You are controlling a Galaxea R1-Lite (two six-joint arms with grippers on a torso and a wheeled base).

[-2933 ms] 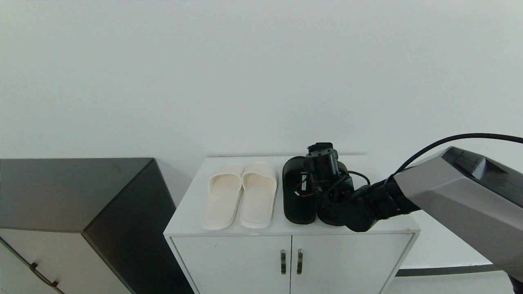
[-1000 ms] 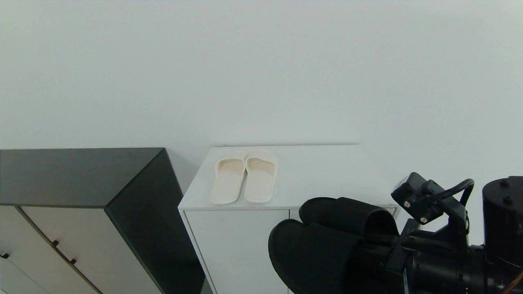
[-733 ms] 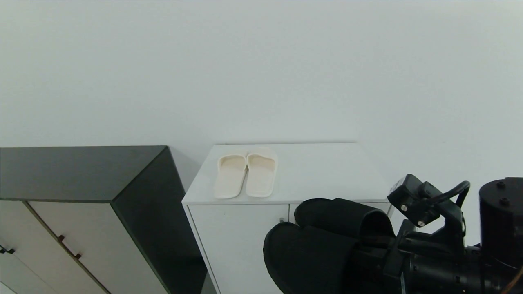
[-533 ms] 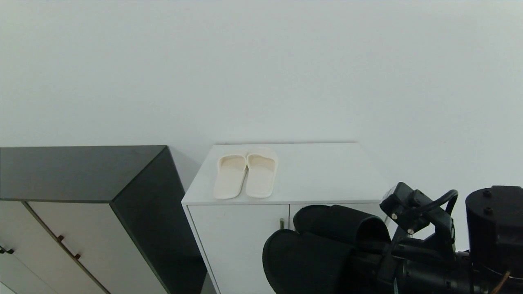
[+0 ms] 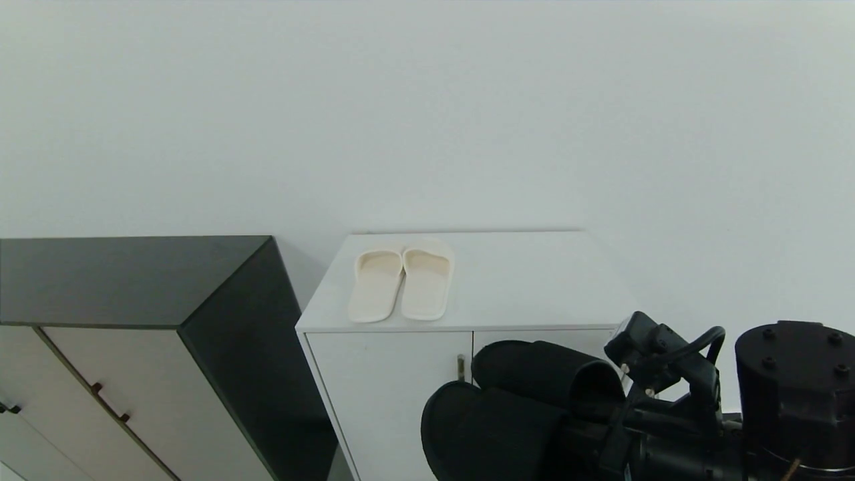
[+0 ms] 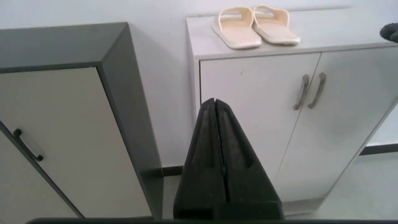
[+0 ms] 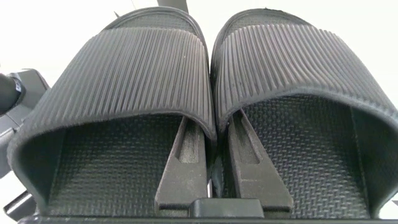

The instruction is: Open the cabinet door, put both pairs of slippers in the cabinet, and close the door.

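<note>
Right tool (image 7: pixel 212 134) is clamped on the pair of black ribbed rubber slide slippers (image 7: pixel 143 74). One finger is tucked under each strap, so the two inner walls get pinched together. The pair hangs in the air in front of the white two-door cabinet (image 5: pixel 387 394), over on its right-door side. Left tool (image 6: pixel 216 106) is pressed closed on nothing and faces the cabinet front. The pair of cream foam slippers (image 5: pixel 401 284) sits on the cabinet's top surface, towards the left. Both doors are shut, with the metal bar handles (image 6: pixel 311 91) side by side in the middle.

My worry is that it's a thin pinch on squishy material, so a bump on a door edge or a quick swing could peel one slipper loose. The bulky pair also looks parked where the right door would swing, so opening that door might knock it.
</note>
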